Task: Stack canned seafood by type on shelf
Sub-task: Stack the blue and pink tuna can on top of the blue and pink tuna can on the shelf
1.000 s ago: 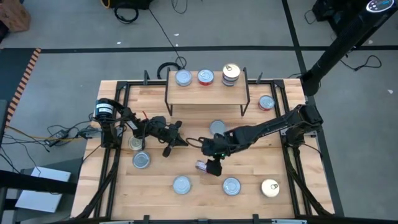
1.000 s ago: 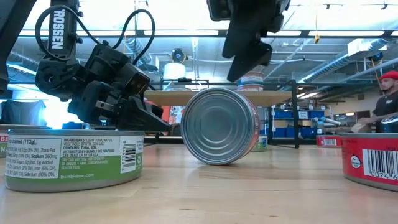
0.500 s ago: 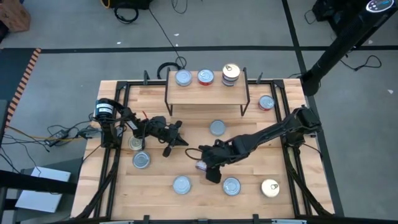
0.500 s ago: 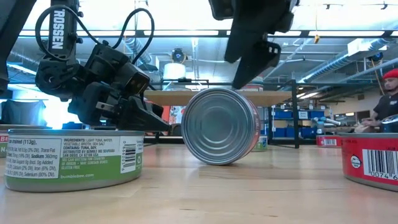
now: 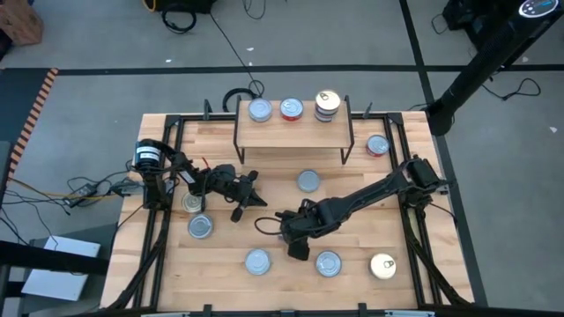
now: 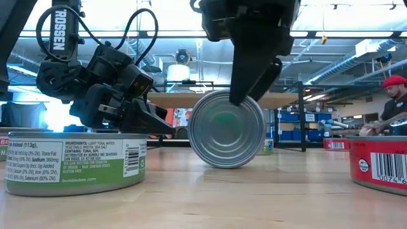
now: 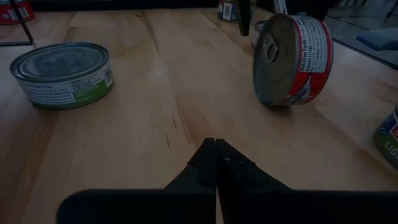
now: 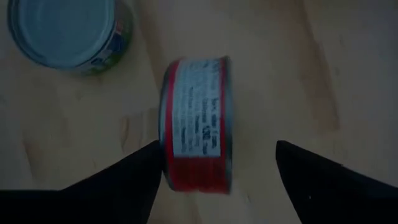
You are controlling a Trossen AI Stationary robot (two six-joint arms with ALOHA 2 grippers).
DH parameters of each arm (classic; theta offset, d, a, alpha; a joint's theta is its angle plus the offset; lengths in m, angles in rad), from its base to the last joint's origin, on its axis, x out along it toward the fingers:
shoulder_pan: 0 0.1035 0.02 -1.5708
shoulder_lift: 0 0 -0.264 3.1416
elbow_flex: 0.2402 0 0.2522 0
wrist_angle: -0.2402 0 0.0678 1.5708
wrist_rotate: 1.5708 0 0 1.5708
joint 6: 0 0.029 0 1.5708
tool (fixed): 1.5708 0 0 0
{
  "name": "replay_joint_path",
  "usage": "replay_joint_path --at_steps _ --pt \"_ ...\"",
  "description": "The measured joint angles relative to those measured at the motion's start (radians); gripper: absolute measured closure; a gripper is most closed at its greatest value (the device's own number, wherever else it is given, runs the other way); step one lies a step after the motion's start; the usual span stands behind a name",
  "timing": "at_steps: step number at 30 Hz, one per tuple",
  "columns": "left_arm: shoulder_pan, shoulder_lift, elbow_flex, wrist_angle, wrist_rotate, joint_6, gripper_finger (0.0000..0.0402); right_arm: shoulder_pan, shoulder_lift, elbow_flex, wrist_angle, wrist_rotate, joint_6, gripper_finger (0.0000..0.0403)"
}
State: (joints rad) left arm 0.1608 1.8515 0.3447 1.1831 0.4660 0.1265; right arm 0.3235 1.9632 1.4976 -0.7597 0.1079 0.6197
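I see my right gripper spread wide over a red tin standing on edge mid-table, fingers either side but apart, while my left gripper, pinched closed, waits left, with four tins on the far shelf.

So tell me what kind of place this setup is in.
Probably a robotics lab or workshop. The wooden table stands on a grey floor with cables trailing across it, and the low view looks into a large room with exposed ceiling ducts and blue storage racks.
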Motion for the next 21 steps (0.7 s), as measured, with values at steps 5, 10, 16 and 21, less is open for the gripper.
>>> replay_joint_path --at_steps 5,10,16,21 --pt "0.000 0.000 0.000 0.000 0.000 0.000 0.0401 -0.009 0.000 0.001 -0.002 0.003 -0.015 0.0122" --pt "0.000 0.000 0.000 0.000 0.000 0.000 0.0401 -0.010 -0.001 0.001 0.000 0.003 -0.082 0.0168" --pt "0.000 0.000 0.000 0.000 0.000 -0.001 0.0401 -0.007 -0.001 0.001 0.002 0.004 -0.206 0.0230" --pt "0.000 0.000 -0.001 0.000 0.001 -0.001 0.0401 -0.007 -0.016 0.017 -0.032 0.040 -0.279 0.0255"
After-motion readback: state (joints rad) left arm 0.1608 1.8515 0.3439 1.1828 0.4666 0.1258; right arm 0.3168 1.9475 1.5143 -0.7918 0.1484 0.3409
